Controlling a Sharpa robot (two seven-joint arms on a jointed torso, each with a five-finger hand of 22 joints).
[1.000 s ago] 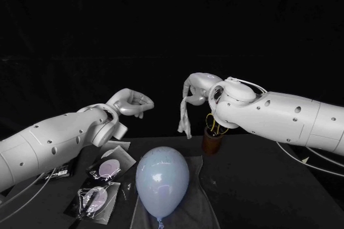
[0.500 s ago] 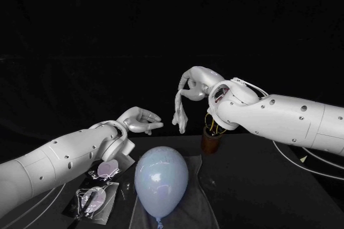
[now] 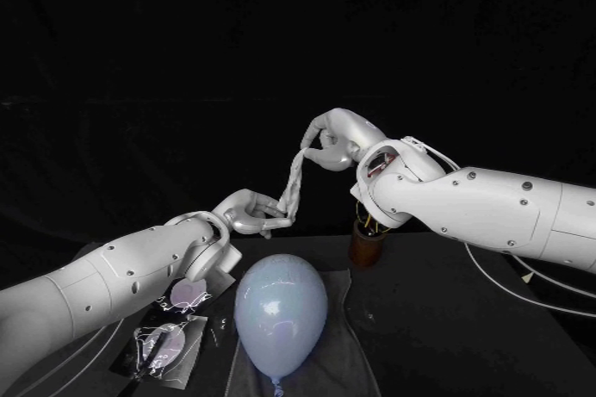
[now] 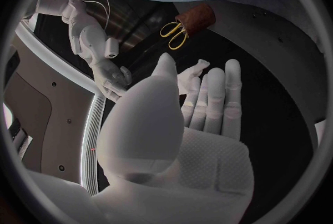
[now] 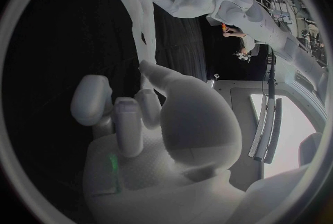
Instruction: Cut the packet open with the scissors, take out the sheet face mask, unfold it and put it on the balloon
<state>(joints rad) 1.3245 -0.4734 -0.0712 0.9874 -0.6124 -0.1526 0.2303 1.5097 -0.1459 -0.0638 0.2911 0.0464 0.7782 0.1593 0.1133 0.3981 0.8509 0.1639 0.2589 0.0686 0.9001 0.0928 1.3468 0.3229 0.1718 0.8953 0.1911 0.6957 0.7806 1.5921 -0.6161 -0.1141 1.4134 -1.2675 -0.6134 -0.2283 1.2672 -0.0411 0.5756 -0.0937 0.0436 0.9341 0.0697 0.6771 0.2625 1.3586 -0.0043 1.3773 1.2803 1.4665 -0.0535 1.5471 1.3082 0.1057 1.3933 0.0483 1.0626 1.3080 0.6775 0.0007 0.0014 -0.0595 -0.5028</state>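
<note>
While the right hand (image 3: pixel 329 143) pinches the mask (image 3: pixel 294 177) high, the left hand (image 3: pixel 255 214) below it is still open around the tail, ready for unfolding.

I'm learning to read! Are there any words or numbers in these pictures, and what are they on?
Nothing can be read.
Packets: pale printing, too small and blurred to read.
Mask: no writing to be seen.
Balloon: no writing to be seen.
</note>
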